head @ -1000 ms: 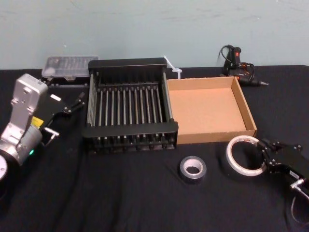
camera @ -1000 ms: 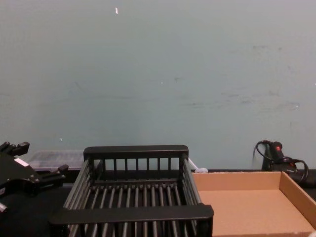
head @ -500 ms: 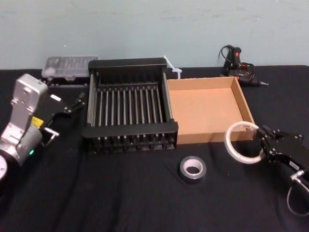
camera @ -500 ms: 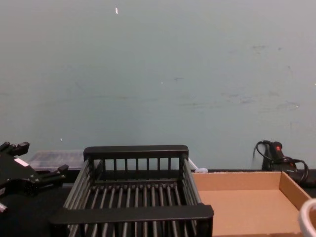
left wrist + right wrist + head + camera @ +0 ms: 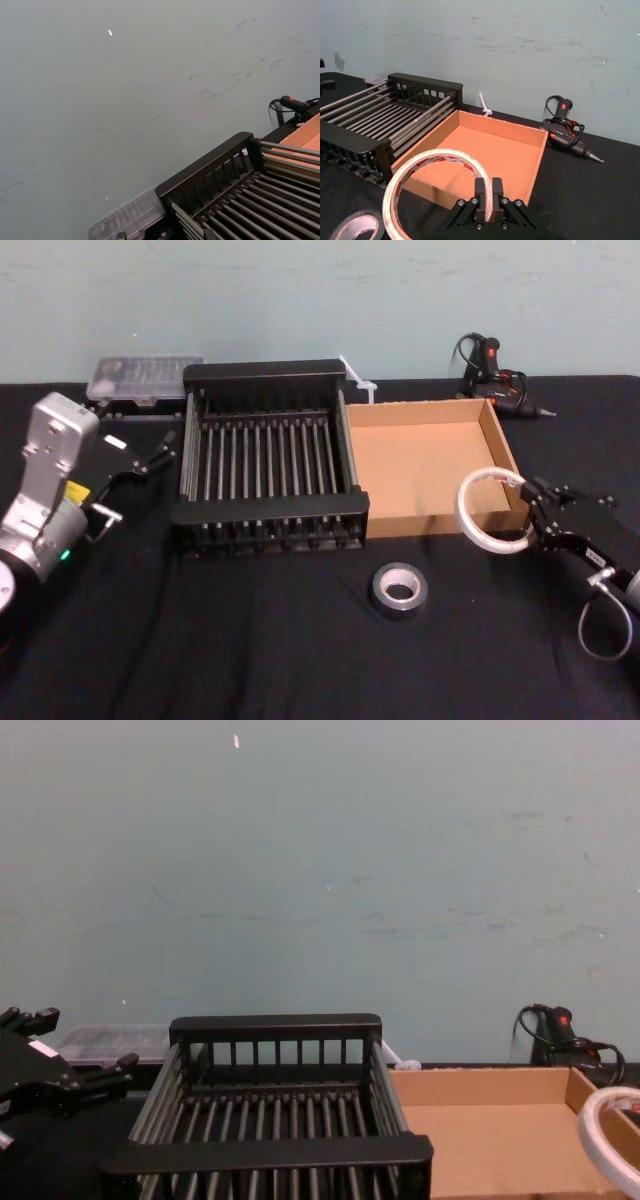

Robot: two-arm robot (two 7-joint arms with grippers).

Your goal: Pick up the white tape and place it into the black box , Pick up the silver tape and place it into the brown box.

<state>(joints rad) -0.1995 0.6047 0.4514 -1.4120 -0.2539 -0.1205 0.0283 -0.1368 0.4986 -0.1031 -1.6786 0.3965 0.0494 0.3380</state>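
Above the near right corner of the shallow brown cardboard tray [image 5: 430, 465], the flat white roll of tape [image 5: 486, 512] is held lifted, clamped by the rim in the right gripper [image 5: 533, 520] fingers. The carry is judged underway; leftward travel to the black slatted plastic crate [image 5: 268, 455] is called for next. The thick silver-grey duct tape roll [image 5: 400, 587] lies on the table. Red core marks cannot be read. The left gripper [image 5: 150, 455] is parked, fingers apart.

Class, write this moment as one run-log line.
right gripper: shut on white tape, lifted by brown box | left gripper: parked beside black box | silver tape: on table
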